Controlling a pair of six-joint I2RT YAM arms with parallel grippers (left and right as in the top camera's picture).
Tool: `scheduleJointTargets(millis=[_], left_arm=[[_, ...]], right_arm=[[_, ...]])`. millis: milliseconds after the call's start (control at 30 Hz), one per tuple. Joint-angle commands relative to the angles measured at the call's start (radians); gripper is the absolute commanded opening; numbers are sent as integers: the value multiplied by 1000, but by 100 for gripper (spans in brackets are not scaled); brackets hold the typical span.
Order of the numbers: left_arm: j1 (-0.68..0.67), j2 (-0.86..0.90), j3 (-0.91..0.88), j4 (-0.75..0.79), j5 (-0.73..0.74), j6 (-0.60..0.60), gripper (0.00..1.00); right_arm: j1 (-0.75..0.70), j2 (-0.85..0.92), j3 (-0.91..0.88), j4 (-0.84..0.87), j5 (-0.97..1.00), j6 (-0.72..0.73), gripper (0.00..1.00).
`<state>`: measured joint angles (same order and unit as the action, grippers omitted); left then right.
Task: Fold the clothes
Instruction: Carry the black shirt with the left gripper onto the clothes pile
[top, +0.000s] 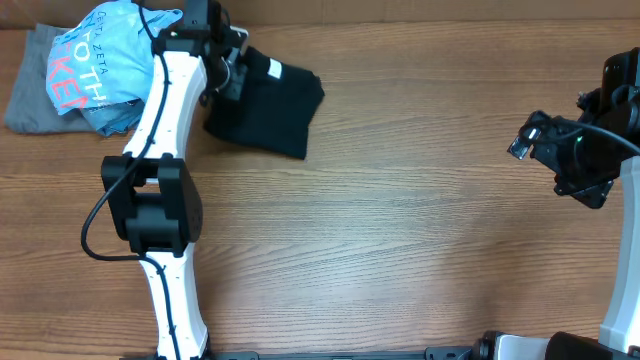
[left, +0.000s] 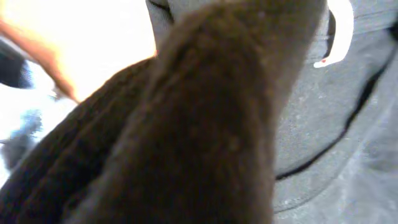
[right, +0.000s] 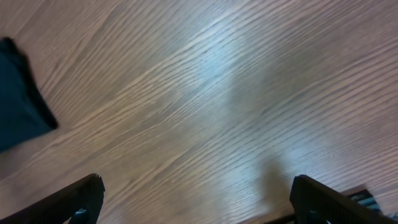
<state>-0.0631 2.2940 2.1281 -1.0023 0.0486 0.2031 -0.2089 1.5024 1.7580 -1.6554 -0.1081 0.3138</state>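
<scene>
The black T-shirt (top: 275, 100) is folded and being lifted at the table's back left, its small white neck tag (top: 272, 68) facing up. My left gripper (top: 226, 72) is lifting the shirt's left edge. In the left wrist view a ridge of dark fabric (left: 205, 124) fills the frame and hides the fingers, which look shut on it; the tag (left: 339, 31) shows at the top right. My right gripper (top: 522, 142) is open and empty at the far right, above bare wood (right: 196, 186). A corner of the shirt (right: 18, 106) shows at the left of the right wrist view.
A light blue shirt with pink lettering (top: 95, 60) lies on a grey garment (top: 30, 95) in the back left corner, next to the black shirt. The wooden table (top: 400, 220) stretches between the two arms.
</scene>
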Motion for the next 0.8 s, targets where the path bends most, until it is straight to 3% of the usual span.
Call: scheduleJointTargets(millis=[0,367,600,767], left_arm=[[21,6,114,11,-67,12,4],[121,6,402,15,-93,-146,4],[215,8,434,44,-43,-154,4],[275,8,434,66,-43,-225,4]], right_arm=[[-3,-9,22,-16,-5,-7,100],[-3,-9,22,-35,5,1,100],[-3,-9,22,-39,6,8,100],[-3,-9,22,-39,6,20,100]])
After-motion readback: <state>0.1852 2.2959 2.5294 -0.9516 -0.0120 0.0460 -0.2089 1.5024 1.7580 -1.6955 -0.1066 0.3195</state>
